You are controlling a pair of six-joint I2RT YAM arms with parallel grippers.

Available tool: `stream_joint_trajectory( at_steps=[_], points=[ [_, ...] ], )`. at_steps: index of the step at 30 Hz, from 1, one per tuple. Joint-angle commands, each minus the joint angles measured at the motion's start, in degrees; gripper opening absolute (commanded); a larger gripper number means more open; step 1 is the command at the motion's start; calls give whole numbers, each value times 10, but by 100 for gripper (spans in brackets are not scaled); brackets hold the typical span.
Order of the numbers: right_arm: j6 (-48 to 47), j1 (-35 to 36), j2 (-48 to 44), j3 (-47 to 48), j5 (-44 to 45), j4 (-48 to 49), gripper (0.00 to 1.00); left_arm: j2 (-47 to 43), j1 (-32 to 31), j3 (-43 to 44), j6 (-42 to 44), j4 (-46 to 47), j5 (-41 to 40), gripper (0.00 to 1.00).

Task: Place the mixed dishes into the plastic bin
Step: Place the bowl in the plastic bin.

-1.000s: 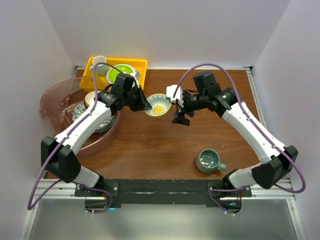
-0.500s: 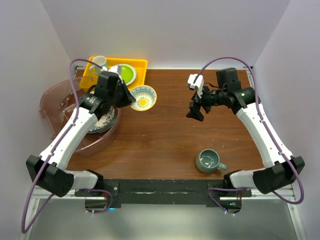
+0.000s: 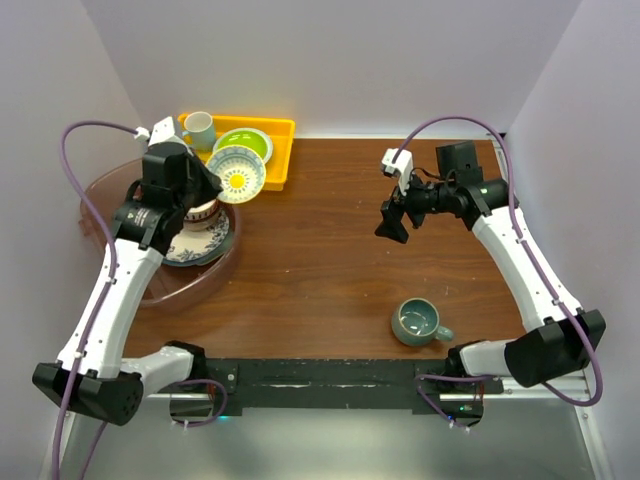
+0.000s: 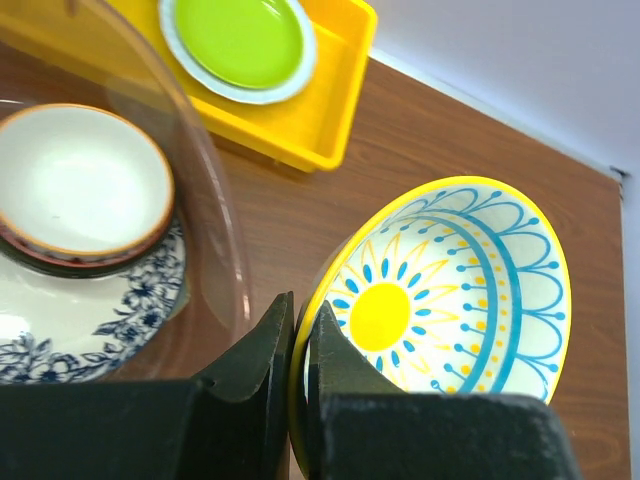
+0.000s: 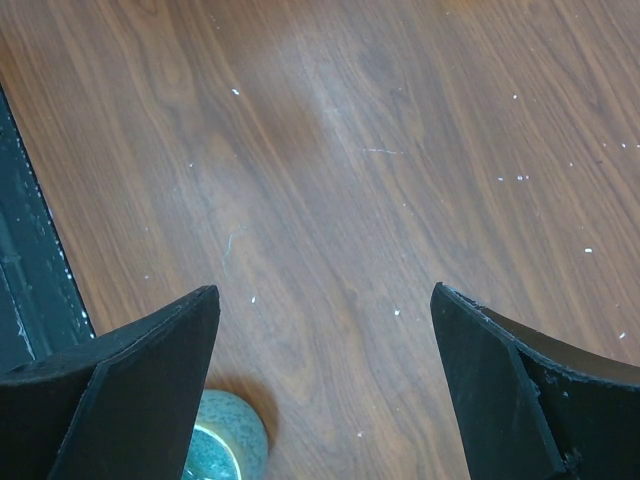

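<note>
My left gripper (image 3: 208, 184) is shut on the rim of a yellow-rimmed patterned bowl with a blue-and-yellow sun design (image 3: 237, 172). It holds the bowl tilted above the far right edge of the pinkish transparent plastic bin (image 3: 90, 205). In the left wrist view my fingers (image 4: 300, 325) pinch the bowl's (image 4: 450, 290) yellow rim. In the bin a reddish bowl with a cream inside (image 4: 80, 180) sits on a blue-and-white plate (image 4: 90, 310). A teal mug (image 3: 417, 321) stands on the table at the near right. My right gripper (image 3: 391, 222) is open and empty above the table, and the mug's edge (image 5: 225, 440) shows below it.
A yellow rectangular tray (image 3: 282, 132) stands at the back left beside the bin, holding a white mug (image 3: 199, 128) and a lime-green plate (image 3: 244, 142). The bin's clear wall (image 4: 215, 230) curves just left of my left fingers. Walls close in on three sides.
My left arm has carried the patterned bowl left and back from the table's middle to the bin's edge. My right arm has drawn back to the right, open and empty.
</note>
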Motion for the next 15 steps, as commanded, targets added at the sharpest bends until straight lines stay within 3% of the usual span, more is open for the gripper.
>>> stream_joint_trajectory(
  at_steps=[1, 8, 15],
  points=[
    [14, -5, -12, -5, -2, 23, 91, -11, 43, 16, 16, 15, -17, 0],
    [15, -9, -11, -17, 1, 28, 91, -3, 123, -6, 19, 20, 13, 0],
    [18, -10, -7, -24, 4, 34, 91, 5, 164, -25, 23, 31, 36, 0]
  ],
)
